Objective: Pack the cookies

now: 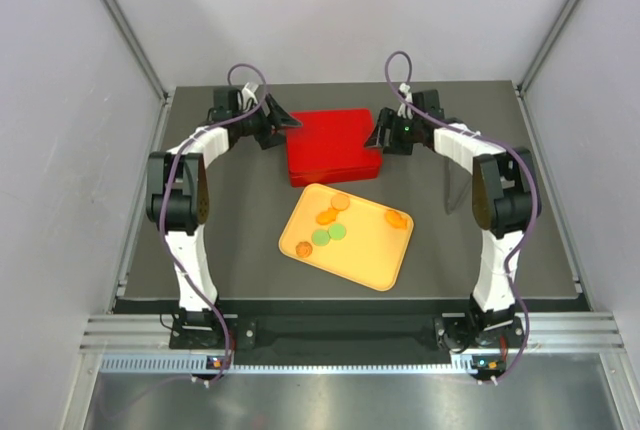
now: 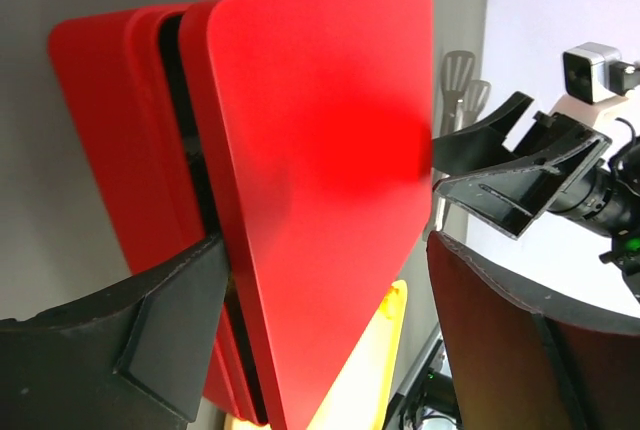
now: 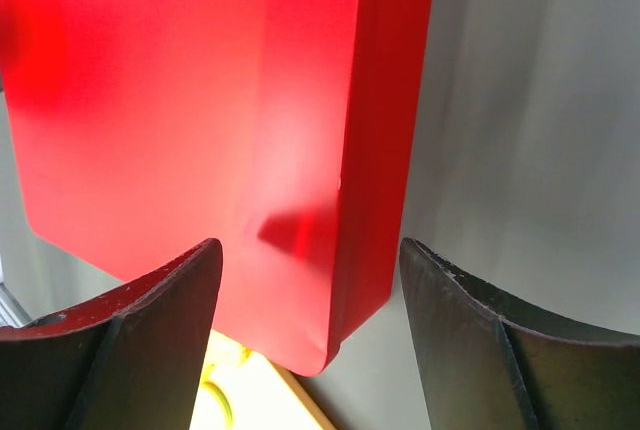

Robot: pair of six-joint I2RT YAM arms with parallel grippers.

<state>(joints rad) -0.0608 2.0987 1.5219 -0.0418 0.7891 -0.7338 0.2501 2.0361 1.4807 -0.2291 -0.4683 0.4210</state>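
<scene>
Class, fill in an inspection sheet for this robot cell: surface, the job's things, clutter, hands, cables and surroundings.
Surface: dark grey tabletop, flat and matt.
Job's things: small flat round cookies, four orange and two green, lie on a yellow rectangular plastic tray. A red rectangular box sits behind the tray, its lid parted slightly from the base at the left end.
Clutter: metal tongs on the table at the right.
Hands: left hand is at the box's left end and right hand is at its right end. Both are open.
Cables: purple cables loop above each arm.
Surroundings: pale grey walls on three sides and a metal rail along the near edge.
</scene>
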